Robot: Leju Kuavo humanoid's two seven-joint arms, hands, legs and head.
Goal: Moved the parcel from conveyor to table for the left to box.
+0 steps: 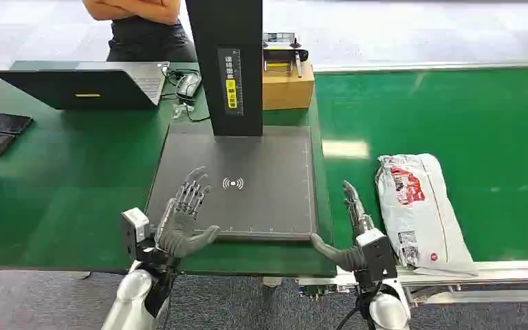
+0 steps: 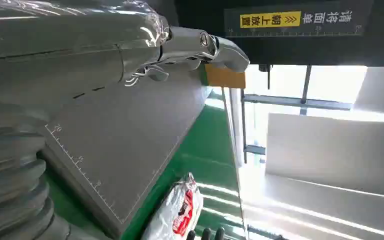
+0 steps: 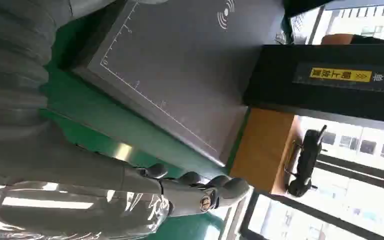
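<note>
Hovering — left hand [image 1: 185, 210] spread (empty) | right hand [image 1: 354, 230] likewise

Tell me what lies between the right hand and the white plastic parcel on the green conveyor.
In the head view, only a bare strip of green conveyor belt separates the right hand from the white plastic parcel with red print; nothing else lies between.

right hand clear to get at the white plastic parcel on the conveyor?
Probably yes. The right hand is open, empty, just beside the white plastic parcel with red print lying on the green conveyor belt; nothing stands between them.
</note>
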